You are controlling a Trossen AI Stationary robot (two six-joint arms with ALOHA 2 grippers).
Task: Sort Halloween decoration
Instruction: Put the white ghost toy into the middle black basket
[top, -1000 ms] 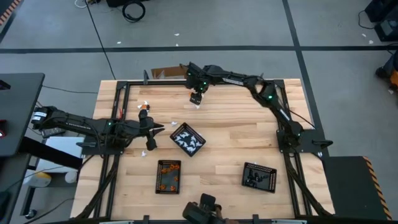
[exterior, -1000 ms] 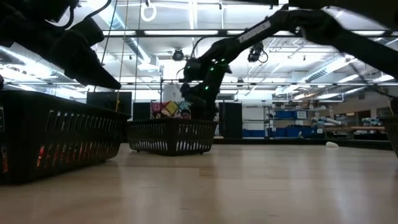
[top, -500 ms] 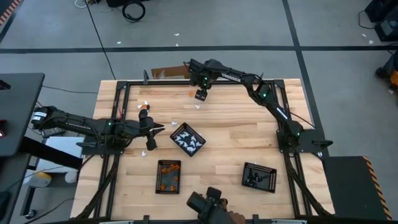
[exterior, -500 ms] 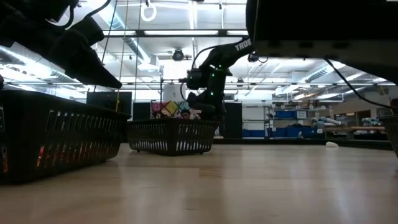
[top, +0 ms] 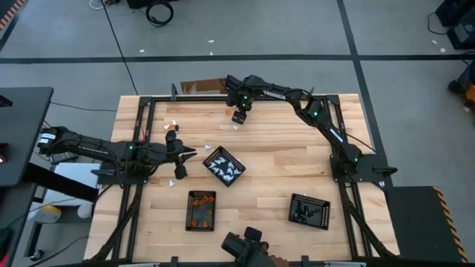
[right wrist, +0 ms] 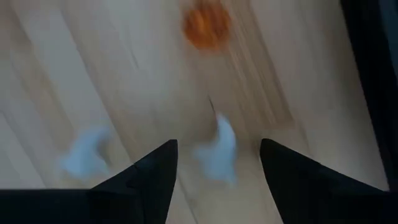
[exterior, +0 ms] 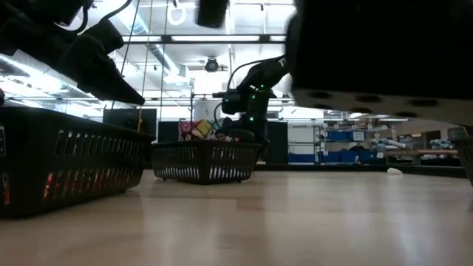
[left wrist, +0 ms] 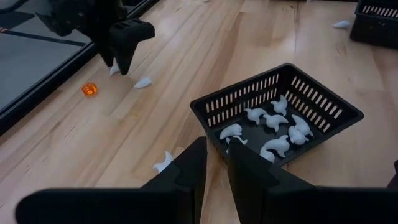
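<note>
My right gripper [top: 238,117] hovers open near the table's far edge. In its wrist view [right wrist: 217,144] a white piece [right wrist: 222,149] lies on the wood between its fingers, untouched. A second white piece [right wrist: 84,155] and an orange piece [right wrist: 206,28] lie close by. My left gripper [top: 191,156] waits beside the tray of white pieces [top: 224,166]; its fingers [left wrist: 216,144] stand a narrow gap apart and hold nothing. The tray of orange pieces [top: 201,210] and the tray of black pieces [top: 309,211] sit nearer the table's near edge.
Loose pieces lie on the wood left of the white tray: a white one [left wrist: 163,163] beside it, and more [top: 172,126] toward the far left. A dark object [top: 245,248] at the near edge blocks the upper right of the low view [exterior: 384,52]. A black frame [top: 148,100] borders the table.
My right gripper has shifted slightly toward the table's right and sunk lower over the white pieces, staying open. The dark object at the near edge has moved and now covers more of the low view.
</note>
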